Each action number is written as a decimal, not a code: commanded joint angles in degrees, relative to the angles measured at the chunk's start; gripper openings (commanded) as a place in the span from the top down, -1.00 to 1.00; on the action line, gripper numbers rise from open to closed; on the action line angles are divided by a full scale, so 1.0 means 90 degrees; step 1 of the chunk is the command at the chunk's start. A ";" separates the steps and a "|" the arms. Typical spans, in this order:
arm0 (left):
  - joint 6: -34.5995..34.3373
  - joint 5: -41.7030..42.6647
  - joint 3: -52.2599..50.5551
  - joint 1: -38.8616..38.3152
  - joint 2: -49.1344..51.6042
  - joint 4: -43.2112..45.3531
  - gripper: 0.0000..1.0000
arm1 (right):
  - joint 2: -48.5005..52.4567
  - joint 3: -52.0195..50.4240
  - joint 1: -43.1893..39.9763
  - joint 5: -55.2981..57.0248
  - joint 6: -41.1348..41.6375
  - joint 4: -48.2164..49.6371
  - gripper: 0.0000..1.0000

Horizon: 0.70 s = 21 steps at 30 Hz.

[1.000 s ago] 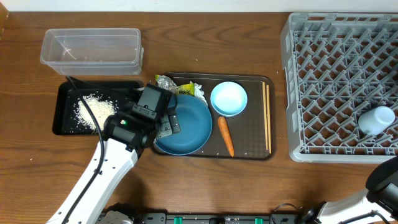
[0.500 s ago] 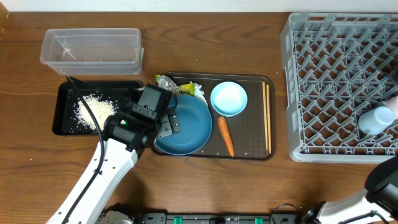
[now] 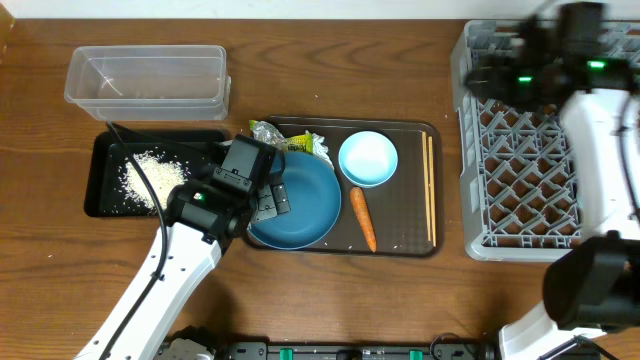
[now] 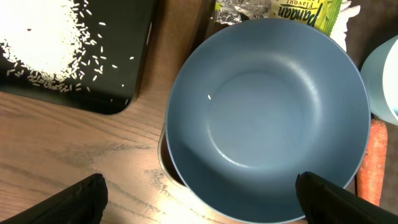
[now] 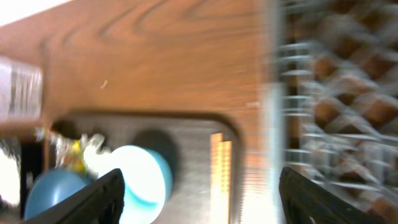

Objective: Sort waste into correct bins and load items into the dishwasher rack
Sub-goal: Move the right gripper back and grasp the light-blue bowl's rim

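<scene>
Left gripper (image 4: 199, 200): fingers set wide apart, nothing between them, poised over the near rim of the dark blue dish (image 4: 267, 112). The dish lies on the brown tray (image 3: 400, 245), at its left end. Beside it on the tray are the silver wrapper (image 3: 290, 140), the small pale blue bowl (image 3: 368, 158), the carrot (image 3: 362, 218) and the chopsticks (image 3: 430, 190) along the right edge. The rice (image 3: 150, 175) lies heaped in the black tray (image 3: 100, 200), with the clear tub (image 3: 147, 80) just behind it.

Right gripper (image 5: 200, 199): fingers apart and empty, view blurred, above the left wall of the grey rack (image 3: 520, 200), which stands on the worktop (image 3: 350, 60).
</scene>
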 commanded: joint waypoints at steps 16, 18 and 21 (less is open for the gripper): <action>-0.0032 -0.0146 0.0058 0.0027 0.0027 -0.0019 -0.99 | 0.0787 -0.0017 0.3531 0.2494 0.0459 -0.0075 -0.13; -0.0032 -0.0146 0.0058 0.0027 0.0027 -0.0017 -0.99 | 0.0967 -0.0017 0.3602 0.2290 0.0454 -0.0136 -0.08; -0.0032 -0.0146 0.0058 0.0027 0.0027 -0.0017 -0.99 | 0.1268 -0.0017 0.3706 0.2123 0.0437 -0.0219 -0.07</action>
